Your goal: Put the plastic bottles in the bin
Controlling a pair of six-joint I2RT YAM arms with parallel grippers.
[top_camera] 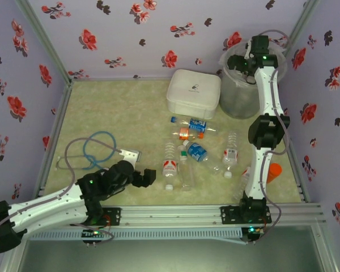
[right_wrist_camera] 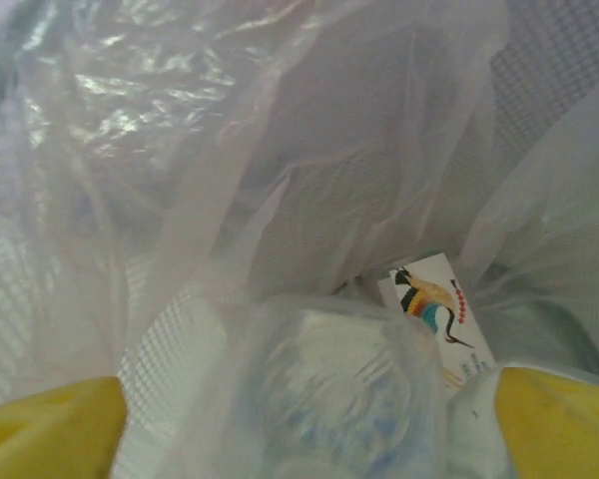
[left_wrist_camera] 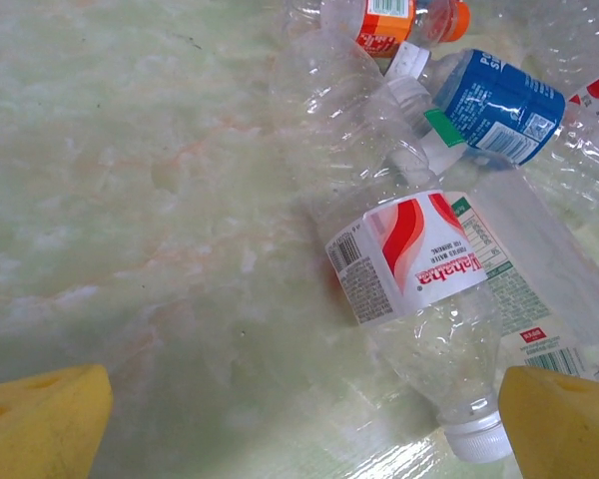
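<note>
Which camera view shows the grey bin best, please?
The top external view: the bin stands whole in the far right corner, beside the white box. The right wrist view gives a close look at its clear bag, with what looks like a bottle inside. The left wrist view faces bottles on the table.

The top camera looks down from above and behind the near edge, taking in the whole bench (top_camera: 113, 107). The left wrist camera sits close over the bottles (left_wrist_camera: 409, 259) lying mid-bench in the top view. The right wrist camera faces down into the bin (right_wrist_camera: 569, 60), at the top view's far right.
</note>
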